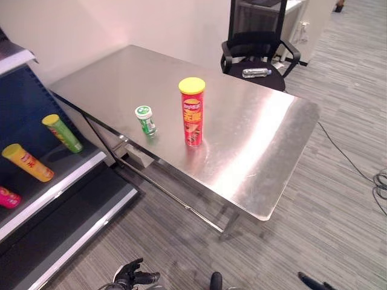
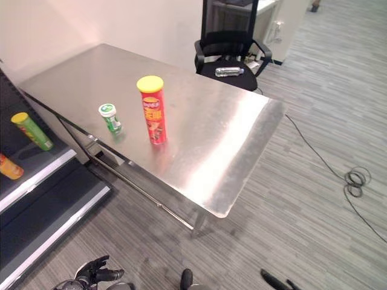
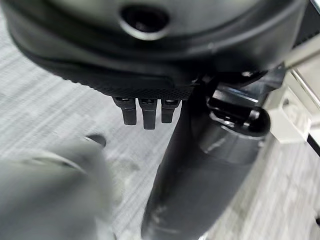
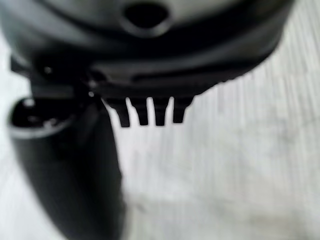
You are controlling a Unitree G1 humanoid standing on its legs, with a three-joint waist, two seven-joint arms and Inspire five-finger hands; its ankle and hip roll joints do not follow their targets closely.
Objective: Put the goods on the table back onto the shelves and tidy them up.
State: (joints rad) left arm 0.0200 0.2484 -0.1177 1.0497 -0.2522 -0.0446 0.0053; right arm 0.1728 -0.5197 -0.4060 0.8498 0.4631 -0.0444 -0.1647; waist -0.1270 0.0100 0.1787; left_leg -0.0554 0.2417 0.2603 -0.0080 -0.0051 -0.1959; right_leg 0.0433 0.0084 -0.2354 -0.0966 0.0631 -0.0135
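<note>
Steel is gleaming across the table (image 1: 254, 139) I am looking down on, and the goods are standing on it well apart from both hands: one tall red can with a yellow lid (image 1: 191, 112) upright near the middle, and one small green bottle with a white cap (image 1: 145, 119) just beside it toward the shelves. I am counting two items on the table. On the shelf unit (image 1: 57, 190) at the left, three more cans are standing upright: a green can (image 1: 62, 133), a yellow-orange can (image 1: 27, 162) and a pink one (image 1: 7, 197) at the edge. Past the table one black office chair (image 1: 257, 51) is sitting with one clear bottle (image 1: 256, 72) lying on its seat. My left hand (image 1: 130, 275) is hanging low over the grey floor (image 1: 314, 229), far below the tabletop, with its fingers (image 3: 143, 111) loosely spread and holding nothing. My right hand (image 4: 145, 65) is also hanging over the floor, its fingers (image 4: 150, 112) pointing down at a slant in a row, empty and relaxed.
</note>
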